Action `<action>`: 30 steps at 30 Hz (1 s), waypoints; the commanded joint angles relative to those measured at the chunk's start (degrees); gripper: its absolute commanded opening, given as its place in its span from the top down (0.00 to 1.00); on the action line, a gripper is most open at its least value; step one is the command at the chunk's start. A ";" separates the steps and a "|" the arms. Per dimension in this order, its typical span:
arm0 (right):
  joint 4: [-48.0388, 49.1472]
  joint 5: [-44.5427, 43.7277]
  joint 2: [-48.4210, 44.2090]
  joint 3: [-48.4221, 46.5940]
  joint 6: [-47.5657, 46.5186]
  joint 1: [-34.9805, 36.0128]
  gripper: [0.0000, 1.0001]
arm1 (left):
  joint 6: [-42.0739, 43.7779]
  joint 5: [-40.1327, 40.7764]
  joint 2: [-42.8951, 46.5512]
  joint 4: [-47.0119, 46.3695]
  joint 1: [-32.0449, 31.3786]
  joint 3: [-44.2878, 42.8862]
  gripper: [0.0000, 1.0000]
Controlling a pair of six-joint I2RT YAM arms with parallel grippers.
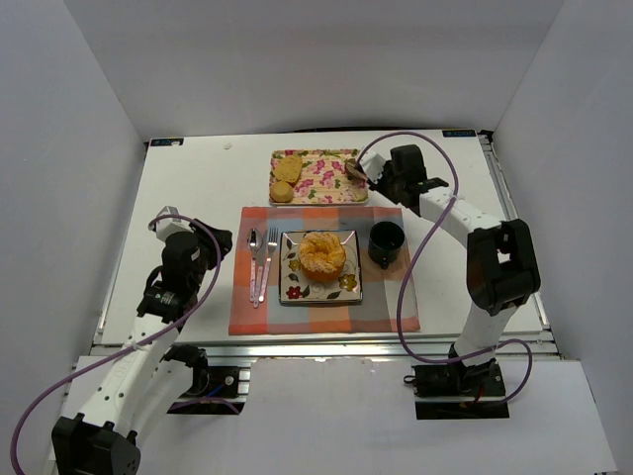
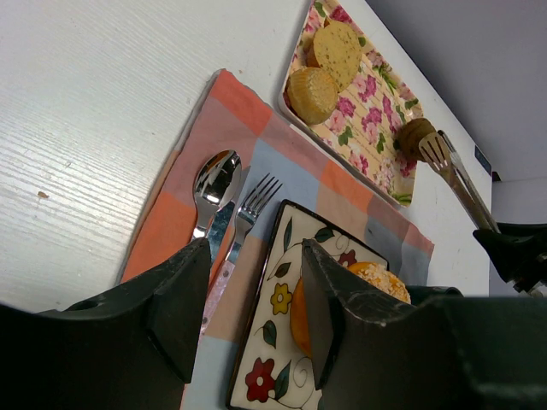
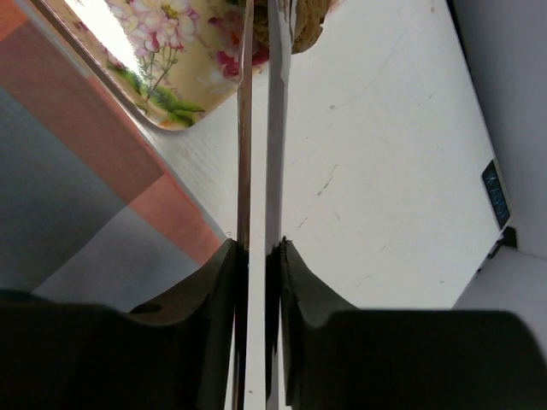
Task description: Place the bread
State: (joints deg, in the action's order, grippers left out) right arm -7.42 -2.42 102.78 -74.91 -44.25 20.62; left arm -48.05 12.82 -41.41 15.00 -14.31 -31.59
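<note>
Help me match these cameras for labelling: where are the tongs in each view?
Top external: tongs upper centre-right, at the floral tray's right end.
Left wrist: tongs on the right side, tips over that tray.
Right wrist: tongs in the centre, running up from the right gripper towards the tray corner.
Shared landmark: the floral tray.

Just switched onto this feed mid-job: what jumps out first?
The right gripper holds metal tongs pinching a brown bread roll at the right end of the floral tray, far side of the table. Centre, an orange bun sits on a flowered plate on the checked placemat.
</note>
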 commanded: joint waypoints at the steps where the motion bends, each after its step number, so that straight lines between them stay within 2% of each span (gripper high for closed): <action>1: 0.13 0.74 0.40 -3.30 -0.05 -0.49 0.78 | 0.50 0.54 1.15 0.46 0.33 -0.57 0.43; 4: -0.84 1.88 -0.56 -3.74 0.57 -0.58 0.90 | 0.33 0.72 1.68 0.73 0.33 -0.49 0.43; 10: -3.21 8.65 -8.02 -2.70 4.08 -0.58 1.00 | 0.24 0.89 2.21 1.34 0.33 -0.66 0.43; 14: -5.93 13.92 -14.26 -0.77 6.19 -0.32 1.00 | 0.24 0.89 2.21 1.43 0.33 -0.84 0.43; 19: -13.92 24.72 -23.84 2.75 6.98 1.52 1.00 | 0.24 0.80 1.95 1.08 0.33 -0.84 0.43; 24: -19.29 29.66 -33.86 7.41 4.88 9.77 1.00 | 0.33 0.80 1.95 0.99 0.33 -1.01 0.43; 30: -24.22 27.30 -38.36 10.22 1.54 21.55 1.00 | 0.42 0.89 2.65 1.61 0.33 -1.19 0.43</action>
State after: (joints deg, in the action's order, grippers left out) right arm -28.86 24.38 66.17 -65.54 -40.38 38.89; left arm -48.05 13.06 -39.90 16.32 -14.31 -31.59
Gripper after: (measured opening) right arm 0.264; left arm 0.565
